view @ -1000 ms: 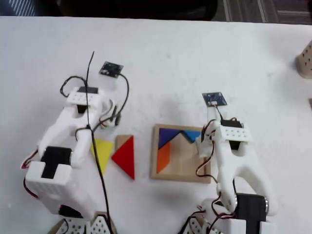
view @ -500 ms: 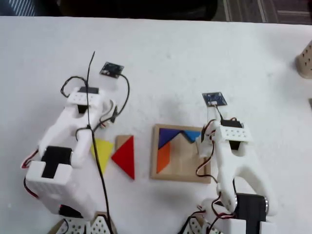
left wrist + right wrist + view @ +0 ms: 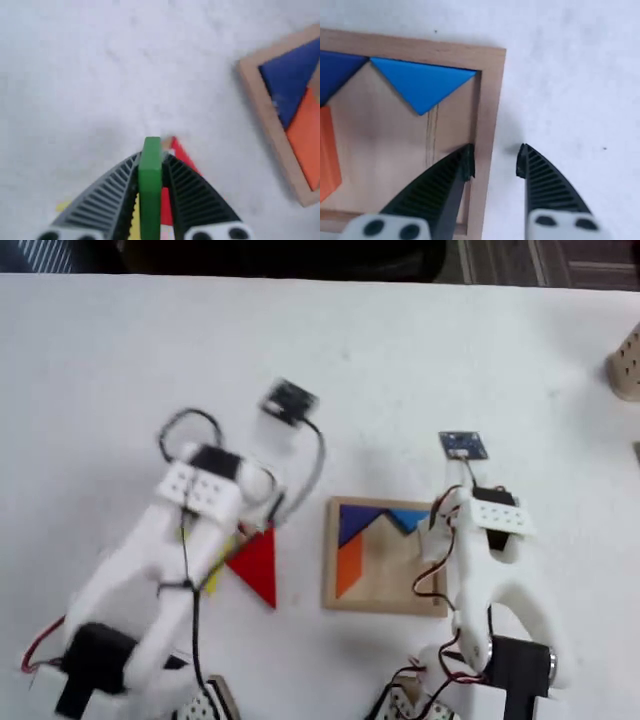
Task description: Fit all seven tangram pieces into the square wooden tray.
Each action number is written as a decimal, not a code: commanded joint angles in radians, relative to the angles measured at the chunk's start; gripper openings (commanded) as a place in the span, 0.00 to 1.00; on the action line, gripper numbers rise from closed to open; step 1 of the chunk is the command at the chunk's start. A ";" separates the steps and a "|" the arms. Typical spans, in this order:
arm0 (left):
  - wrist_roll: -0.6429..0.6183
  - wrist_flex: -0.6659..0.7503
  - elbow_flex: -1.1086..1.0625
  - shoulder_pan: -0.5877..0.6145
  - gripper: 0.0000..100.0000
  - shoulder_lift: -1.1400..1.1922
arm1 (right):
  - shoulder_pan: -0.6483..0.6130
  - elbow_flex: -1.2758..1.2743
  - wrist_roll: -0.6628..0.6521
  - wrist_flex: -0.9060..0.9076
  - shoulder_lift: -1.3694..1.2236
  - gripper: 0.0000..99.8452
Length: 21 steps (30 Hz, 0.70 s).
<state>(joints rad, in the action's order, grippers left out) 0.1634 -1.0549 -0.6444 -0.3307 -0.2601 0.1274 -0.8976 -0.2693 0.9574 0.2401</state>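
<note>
The square wooden tray (image 3: 385, 602) lies at mid-table and holds a dark blue triangle (image 3: 358, 522), a light blue triangle (image 3: 410, 518) and an orange piece (image 3: 348, 565). My left gripper (image 3: 150, 155) is shut on a green piece (image 3: 150, 190) held on edge, above the far tip of the red triangle (image 3: 255, 565), left of the tray (image 3: 270, 130). A yellow piece (image 3: 210, 580) peeks out under that arm. My right gripper (image 3: 494, 160) is open, straddling the tray's right wall (image 3: 490, 100), one finger inside, one outside.
A wooden pegged block (image 3: 627, 365) stands at the table's right edge. Cables loop around the left arm's wrist (image 3: 300, 455). White tabletop stretches beyond the tray toward the far edge.
The left arm has swung right toward the tray, now covering most of the yellow piece. The right arm and the tray have shifted slightly to the right.
</note>
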 commanded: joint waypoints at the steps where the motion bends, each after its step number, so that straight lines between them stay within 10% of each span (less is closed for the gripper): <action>1: 0.008 0.103 -0.061 -0.133 0.02 -0.117 | 0.099 0.015 -0.012 -0.007 0.012 0.14; 11: 0.008 0.249 -0.100 -0.435 0.02 -0.156 | 0.088 0.043 -0.011 0.050 0.013 0.15; 21: 0.008 0.396 -0.265 -0.456 0.02 -0.162 | 0.024 0.063 0.043 0.061 0.081 0.23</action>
<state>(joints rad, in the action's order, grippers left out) 0.1665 -0.7311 -0.8807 -0.7787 -0.3767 0.1611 -0.8884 -0.2693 0.9973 0.2401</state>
